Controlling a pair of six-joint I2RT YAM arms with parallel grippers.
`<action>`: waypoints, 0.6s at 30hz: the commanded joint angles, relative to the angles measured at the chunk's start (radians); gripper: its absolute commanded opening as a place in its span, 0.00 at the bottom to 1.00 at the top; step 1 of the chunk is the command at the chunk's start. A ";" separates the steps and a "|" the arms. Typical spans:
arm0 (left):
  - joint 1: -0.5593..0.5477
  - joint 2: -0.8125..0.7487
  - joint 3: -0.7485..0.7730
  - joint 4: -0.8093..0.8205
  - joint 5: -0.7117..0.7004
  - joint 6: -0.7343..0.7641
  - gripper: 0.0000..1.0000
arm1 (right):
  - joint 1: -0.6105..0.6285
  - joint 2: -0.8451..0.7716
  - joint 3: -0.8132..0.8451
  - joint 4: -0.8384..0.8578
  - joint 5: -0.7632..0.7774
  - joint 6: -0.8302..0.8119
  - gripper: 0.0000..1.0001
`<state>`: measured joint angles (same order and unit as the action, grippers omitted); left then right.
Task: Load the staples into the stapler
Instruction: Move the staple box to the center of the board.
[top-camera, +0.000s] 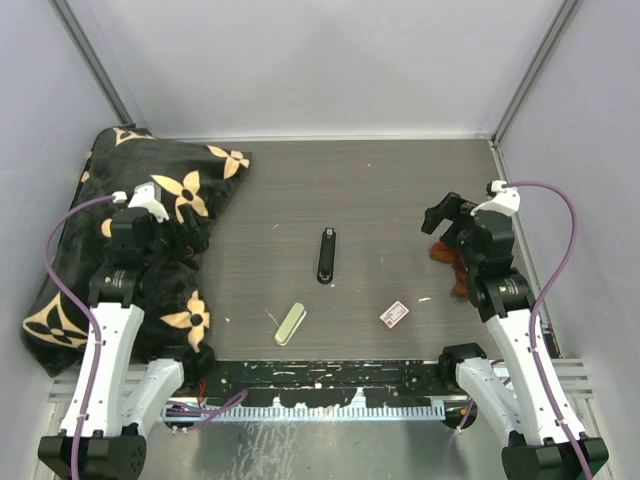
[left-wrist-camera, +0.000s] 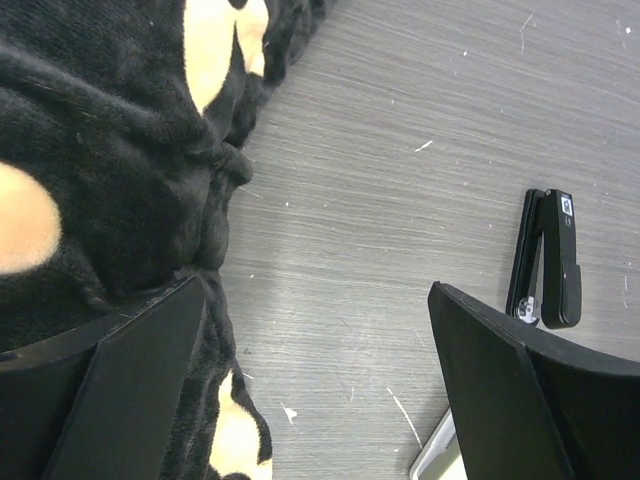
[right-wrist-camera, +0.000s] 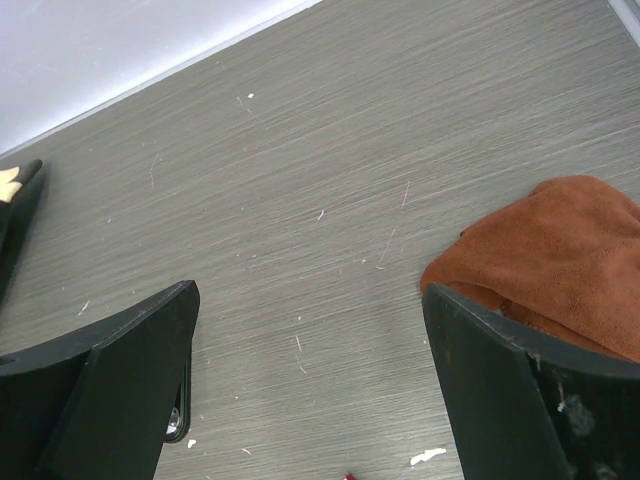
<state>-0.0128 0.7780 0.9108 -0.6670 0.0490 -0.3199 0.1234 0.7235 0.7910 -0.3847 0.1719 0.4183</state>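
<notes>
Top external: black stapler (top-camera: 326, 256) lies centre, red-and-white staples box (top-camera: 394, 314) near it, not touching.
Left gripper (left-wrist-camera: 315, 300), right gripper (right-wrist-camera: 310, 295): jaws wide apart; box print unreadable.

A robot lab test cell is shown. A grey wood-grain desk (top-camera: 400, 190) is enclosed by plain pale walls (top-camera: 320, 60) with metal corner posts (top-camera: 95, 60). A left arm (top-camera: 110, 340) and a right arm (top-camera: 520, 340), white and black, are bolted by a metal rail (top-camera: 330, 378) at the near edge, with purple cables (top-camera: 565, 240) looped from them. A stapler (top-camera: 326, 256) and a patterned cushion (top-camera: 170, 160) are laid on the desk.
</notes>
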 joint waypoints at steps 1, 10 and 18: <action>0.002 0.031 0.024 0.043 0.027 0.001 0.98 | 0.002 0.006 0.011 0.060 -0.004 -0.001 1.00; 0.002 0.055 0.022 0.038 -0.002 -0.026 0.98 | 0.001 -0.010 0.010 0.064 0.021 0.007 1.00; -0.043 0.122 0.040 0.022 0.080 -0.018 0.98 | 0.016 0.002 -0.002 0.029 -0.232 0.089 1.00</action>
<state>-0.0181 0.8829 0.9112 -0.6678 0.0605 -0.3367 0.1238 0.7113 0.7906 -0.3737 0.0921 0.4438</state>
